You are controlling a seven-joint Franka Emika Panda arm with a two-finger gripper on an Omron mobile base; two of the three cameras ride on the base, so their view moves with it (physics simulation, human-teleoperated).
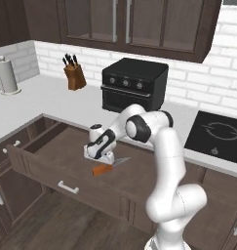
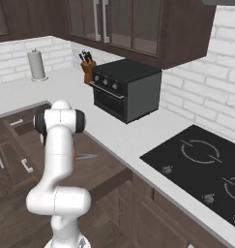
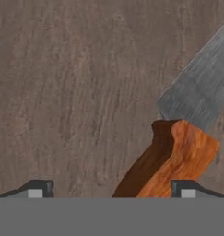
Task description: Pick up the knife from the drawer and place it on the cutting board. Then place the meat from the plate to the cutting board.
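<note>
Knife (image 3: 178,152) lies in the drawer (image 1: 51,166) between the spread gripper (image 3: 111,189) fingertips.

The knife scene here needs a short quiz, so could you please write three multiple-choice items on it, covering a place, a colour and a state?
1. Where does the knife lie?
A. On the counter
B. In the open drawer
C. In the knife block

2. What colour is its handle?
A. Orange
B. Black
C. Blue

3. How does the end effector stand?
A. Shut on the knife
B. Shut, empty
C. Open over the handle

Answers: 1 B, as it rests on the drawer's wooden floor. 2 A, as the hand view shows an orange handle by a grey blade. 3 C, as the fingertips stand wide either side of the handle.
</note>
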